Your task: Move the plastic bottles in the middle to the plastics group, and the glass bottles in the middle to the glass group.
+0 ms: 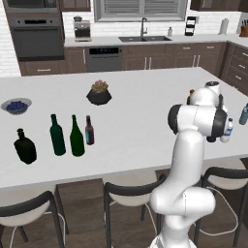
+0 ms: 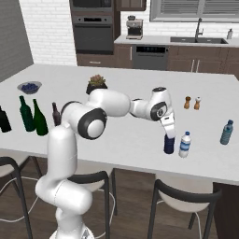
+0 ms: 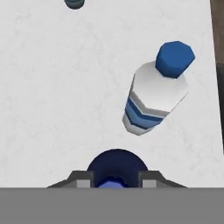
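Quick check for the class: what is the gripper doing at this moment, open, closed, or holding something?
Gripper: closed on the dark blue plastic bottle, its fingers at the bottle's top, beside the clear water bottle on the counter.

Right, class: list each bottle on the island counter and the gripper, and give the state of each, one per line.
dark blue bottle: upright on the counter, beside the water bottle, gripper over its top.
water bottle: upright, capped.
teal bottle: upright, apart.
sloping green bottle: upright.
straight green bottle: upright.
brown bottle: upright.
black flask: upright.
gripper: around the dark blue bottle's top; grip cannot be told.
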Robot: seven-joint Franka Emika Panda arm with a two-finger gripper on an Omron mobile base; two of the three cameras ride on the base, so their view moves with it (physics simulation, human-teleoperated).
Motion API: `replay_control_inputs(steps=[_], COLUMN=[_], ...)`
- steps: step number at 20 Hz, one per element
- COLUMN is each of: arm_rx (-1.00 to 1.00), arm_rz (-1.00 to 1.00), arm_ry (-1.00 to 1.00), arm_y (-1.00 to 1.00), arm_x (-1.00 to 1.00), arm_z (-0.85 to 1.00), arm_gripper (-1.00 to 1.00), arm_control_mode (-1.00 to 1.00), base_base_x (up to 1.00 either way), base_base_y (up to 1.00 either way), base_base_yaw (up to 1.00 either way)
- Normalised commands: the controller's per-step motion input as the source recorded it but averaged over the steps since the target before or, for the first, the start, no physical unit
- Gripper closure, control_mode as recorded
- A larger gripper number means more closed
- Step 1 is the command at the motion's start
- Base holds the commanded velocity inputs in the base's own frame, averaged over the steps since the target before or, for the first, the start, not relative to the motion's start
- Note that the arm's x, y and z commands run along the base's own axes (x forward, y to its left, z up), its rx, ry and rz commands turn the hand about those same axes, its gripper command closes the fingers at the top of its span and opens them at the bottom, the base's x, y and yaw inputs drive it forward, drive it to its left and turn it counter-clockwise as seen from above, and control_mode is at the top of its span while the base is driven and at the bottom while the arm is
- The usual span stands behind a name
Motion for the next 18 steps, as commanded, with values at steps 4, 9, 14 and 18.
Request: replay_control_inputs(steps=[4,9,14,18], arm_rx=[0.0,0.0,0.0,0.0], arm_rz=[-0.01,-0.01,0.0,0.0], arm_ry=[0.01,0.0,0.0,-0.04], arm_y=[-0.1,-0.07,0.0,0.0], arm_x=[-0.07,-0.07,0.0,0.0], arm_z=[-0.04,0.0,0.0,0.04], arm_gripper=[1.0,-1.0,-1.0,-1.0], arm_control_mode=[-1.0,-1.0,-1.0,-1.0], base_base_x=[0.0,0.0,0.0,0.0], base_base_y=[0.0,0.0,0.0,0.0], base_base_yaw=[0.0,0.0,0.0,0.0])
